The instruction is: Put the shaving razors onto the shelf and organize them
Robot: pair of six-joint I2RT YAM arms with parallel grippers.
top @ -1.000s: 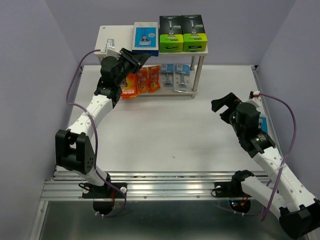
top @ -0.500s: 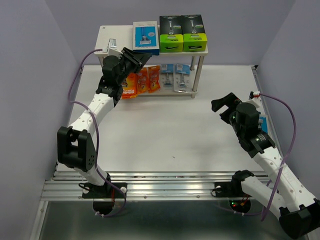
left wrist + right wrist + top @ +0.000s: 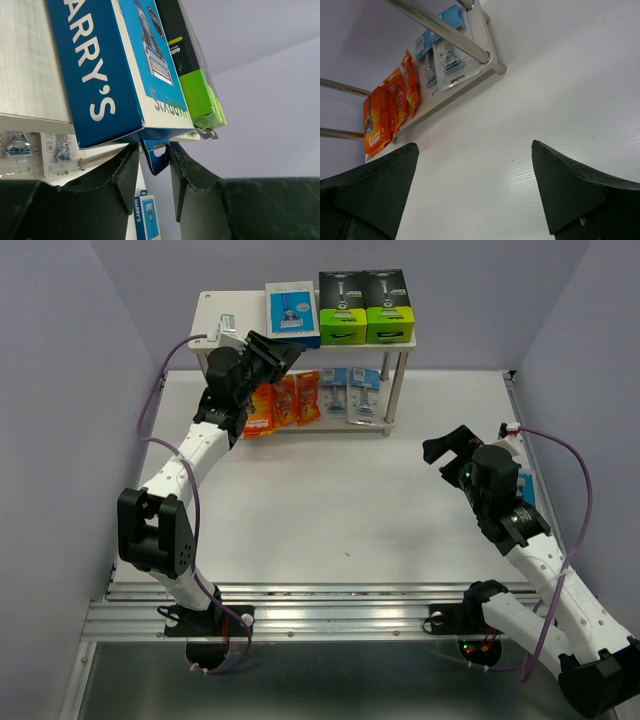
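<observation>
Three razor boxes (image 3: 341,308) top the shelf (image 3: 215,310). We see the left tool (image 3: 152,150) released around the hang tab (image 3: 154,159) of the blue box (image 3: 291,312), the right tool (image 3: 475,185) gaping empty near the right edge of the table (image 3: 330,500).

Pale lilac walls (image 3: 60,360) close around me on three sides. My white table (image 3: 330,510) lies evenly lit, with a ribbed metal rail (image 3: 330,608) along its near edge.

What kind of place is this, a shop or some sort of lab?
Most likely a lab test booth, not a shop: plain lilac walls box in a white table, two robot arms are bolted to a metal rail at its edge, and one small shelf holds razor packs.
</observation>
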